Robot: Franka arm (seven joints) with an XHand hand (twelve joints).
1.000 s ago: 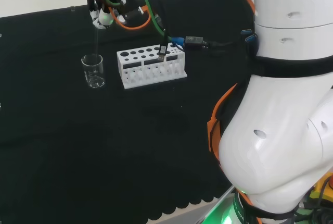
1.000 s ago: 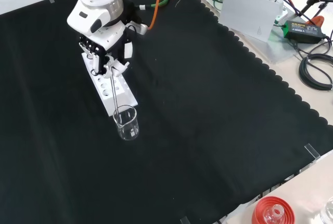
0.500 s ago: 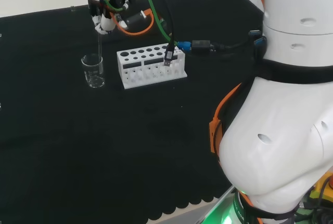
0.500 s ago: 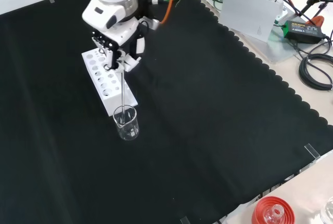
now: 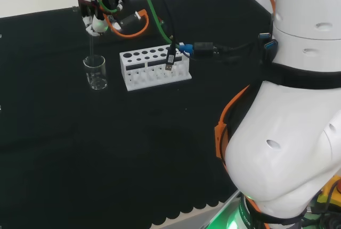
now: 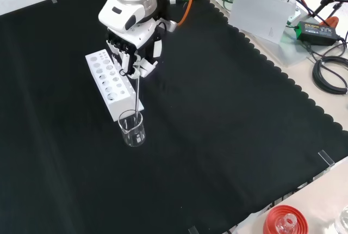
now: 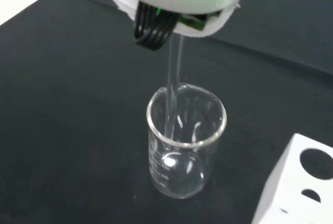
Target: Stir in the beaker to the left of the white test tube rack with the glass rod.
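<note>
A clear glass beaker stands on the black cloth, left of the white test tube rack in the head view. The hand hangs above the beaker, its fingers curled round the top of a thin glass rod. The rod slants down from the hand, and its lower end is inside the beaker near the rim. In the wrist view the rod enters the beaker's mouth on one side.
The arm's big white links stand at the right of the head view. In the front view, a red ribbed stand with a flask sits at the bottom right, off the cloth, and cables and a power brick lie at the right edge.
The hand has shifted left in the head view and right and up in the front view. The rod now leans less in the front view, while its lower end stays in the beaker.
</note>
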